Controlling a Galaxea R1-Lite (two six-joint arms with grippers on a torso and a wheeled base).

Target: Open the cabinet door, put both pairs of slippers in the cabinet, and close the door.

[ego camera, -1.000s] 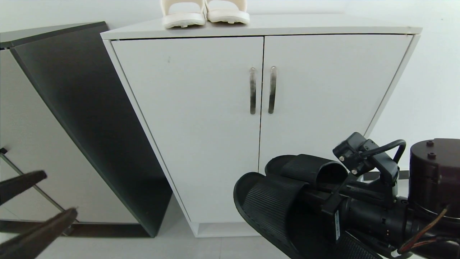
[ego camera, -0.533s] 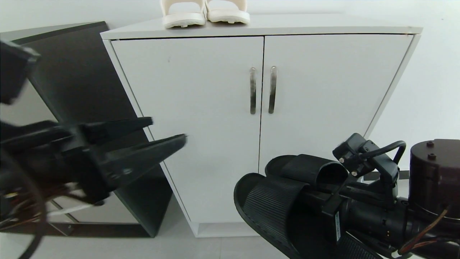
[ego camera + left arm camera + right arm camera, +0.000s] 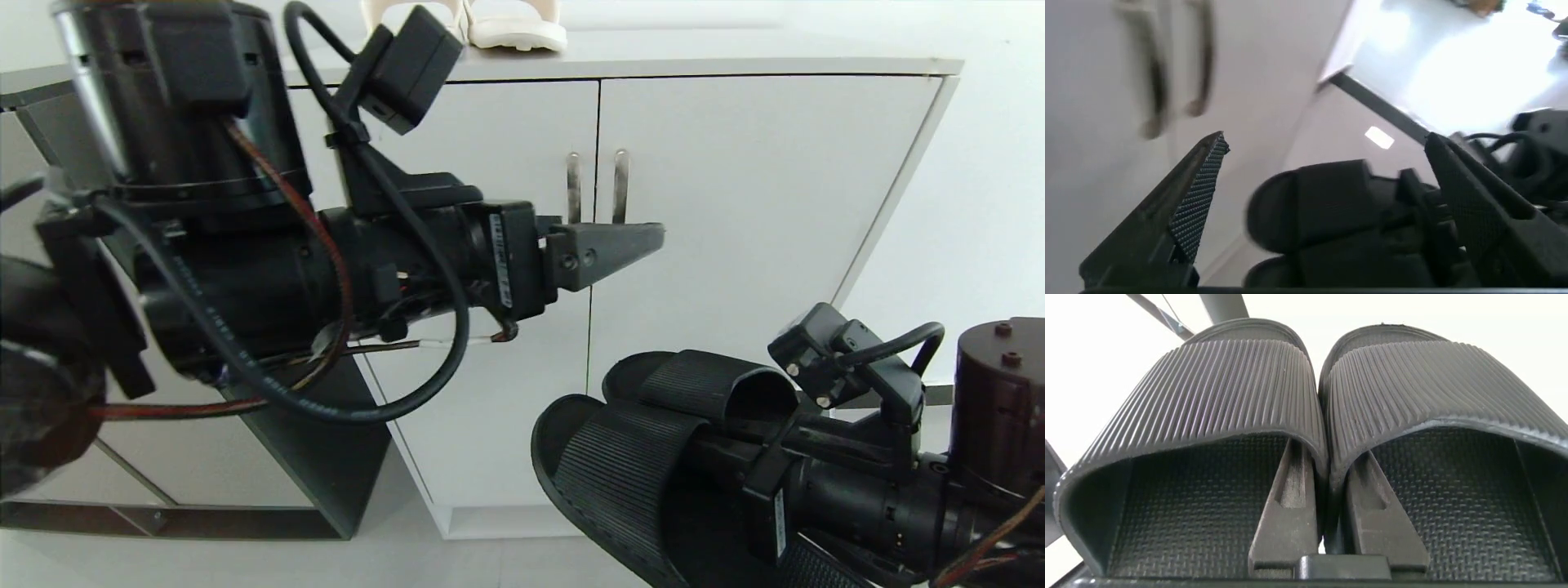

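Observation:
The white cabinet (image 3: 759, 188) has both doors shut, and its two metal handles (image 3: 620, 186) meet at the middle seam. A white pair of slippers (image 3: 510, 31) rests on its top. My left gripper (image 3: 653, 235) is open in front of the handles, just below their middle. In the left wrist view its open fingers (image 3: 1204, 188) frame the black slippers (image 3: 1331, 212). My right gripper (image 3: 1327, 506) is shut on the black pair of slippers (image 3: 645, 441), pinching their inner walls together. It holds them low before the right door.
A dark side panel (image 3: 326, 457) of another unit leans close to the cabinet's left side. Grey floor (image 3: 408, 563) lies below. A white wall (image 3: 988, 180) stands to the right of the cabinet.
My left arm has swung up from the lower left and across to the cabinet handles. The right arm with the black slippers has hardly moved.

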